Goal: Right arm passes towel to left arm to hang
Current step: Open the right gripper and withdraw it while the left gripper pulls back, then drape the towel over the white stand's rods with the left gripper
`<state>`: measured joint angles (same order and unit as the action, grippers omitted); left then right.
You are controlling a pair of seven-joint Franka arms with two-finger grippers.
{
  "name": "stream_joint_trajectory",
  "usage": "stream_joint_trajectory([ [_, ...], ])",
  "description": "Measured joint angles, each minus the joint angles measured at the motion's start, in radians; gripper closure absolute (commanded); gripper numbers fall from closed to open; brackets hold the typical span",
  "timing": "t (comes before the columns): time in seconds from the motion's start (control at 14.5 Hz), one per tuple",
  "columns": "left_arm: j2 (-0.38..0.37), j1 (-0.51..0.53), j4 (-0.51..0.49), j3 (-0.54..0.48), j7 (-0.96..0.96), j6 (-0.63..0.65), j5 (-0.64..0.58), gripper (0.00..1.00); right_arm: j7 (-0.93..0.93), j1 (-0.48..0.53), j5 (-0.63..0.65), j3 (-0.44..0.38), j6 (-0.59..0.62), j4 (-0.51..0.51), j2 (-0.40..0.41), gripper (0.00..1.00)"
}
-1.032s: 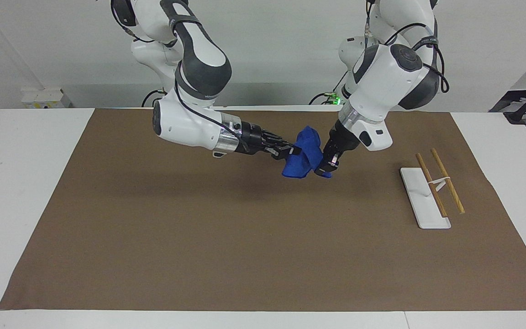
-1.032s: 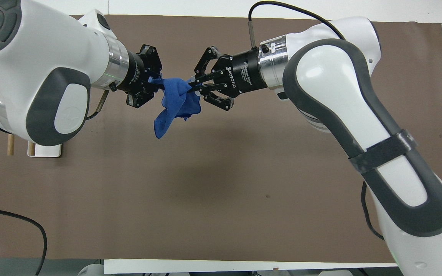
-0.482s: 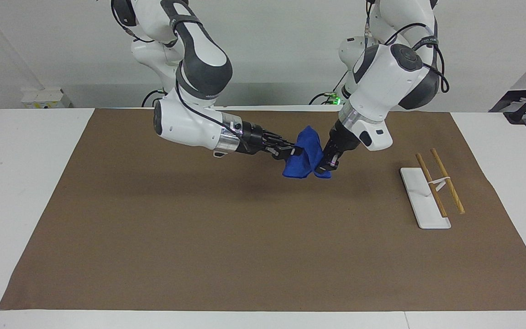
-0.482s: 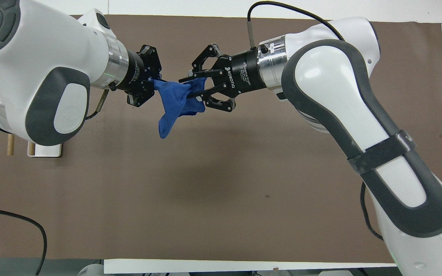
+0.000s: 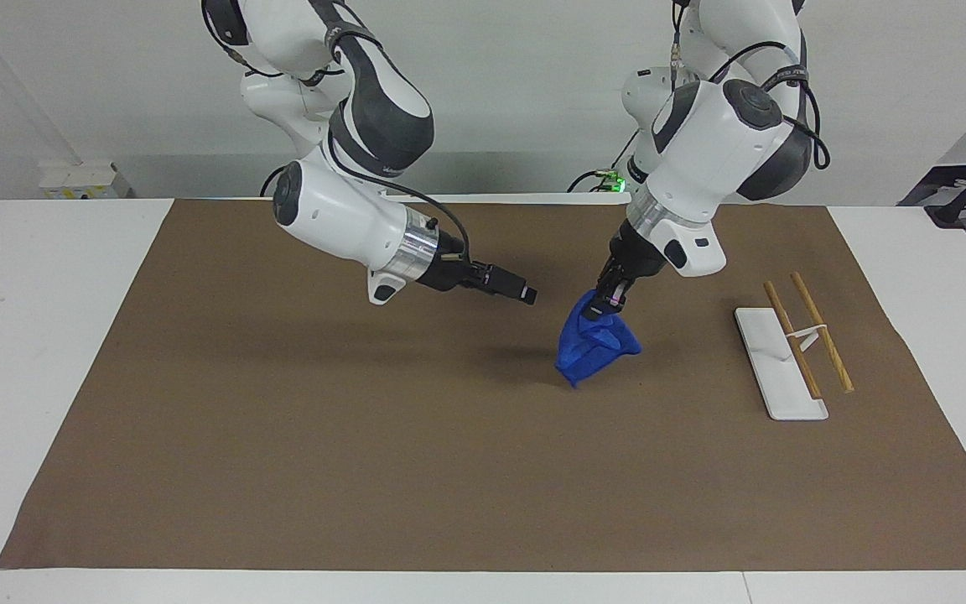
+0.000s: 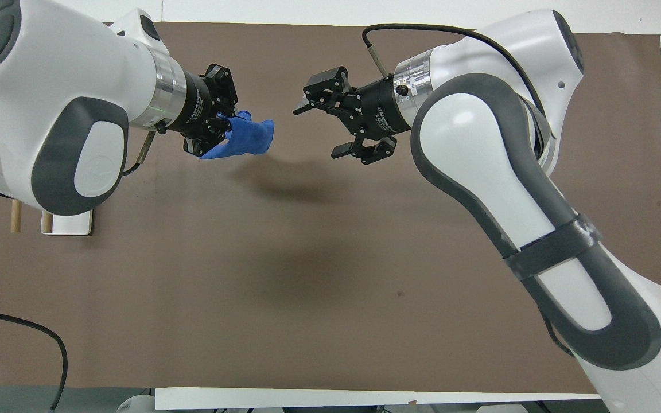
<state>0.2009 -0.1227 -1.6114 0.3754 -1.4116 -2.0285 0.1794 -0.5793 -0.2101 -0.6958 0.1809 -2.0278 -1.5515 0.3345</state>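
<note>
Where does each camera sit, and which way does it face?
Facing view: high across the table, looking at the robots; both arms hang from the top, left gripper holding the towel near the rack.
Overhead view: above the robots' end, looking forward and steeply down; both arms enter from the sides.
Shared: towel, brown mat, open right gripper, mirrored.

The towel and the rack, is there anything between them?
Nothing: in the facing view only bare brown mat separates the towel, hanging from the left gripper, from the rack.
</note>
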Motion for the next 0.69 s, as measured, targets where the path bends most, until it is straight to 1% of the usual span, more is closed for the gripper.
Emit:
stream_joint_trajectory([
  [0.14, 0.000, 0.002, 0.001, -0.047, 0.112, 0.000, -0.027, 1.00, 0.069, 0.024, 0.186, -0.002, 0.000, 0.000, 0.000, 0.00],
  [0.34, -0.001, 0.010, 0.001, -0.150, 0.200, 0.009, -0.036, 1.00, 0.129, 0.089, 0.498, -0.005, 0.018, 0.000, 0.000, 0.00],
  [0.41, -0.001, 0.011, 0.001, -0.185, 0.233, 0.026, -0.037, 1.00, 0.171, 0.123, 0.566, -0.006, 0.051, 0.003, -0.003, 0.00],
  [0.55, -0.001, 0.013, 0.001, -0.253, 0.360, 0.058, -0.038, 1.00, 0.260, 0.195, 0.647, -0.008, 0.154, 0.013, -0.028, 0.00],
  [0.69, -0.003, 0.014, 0.001, -0.328, 0.534, 0.076, -0.038, 1.00, 0.347, 0.258, 0.708, -0.008, 0.276, 0.023, -0.085, 0.00],
])
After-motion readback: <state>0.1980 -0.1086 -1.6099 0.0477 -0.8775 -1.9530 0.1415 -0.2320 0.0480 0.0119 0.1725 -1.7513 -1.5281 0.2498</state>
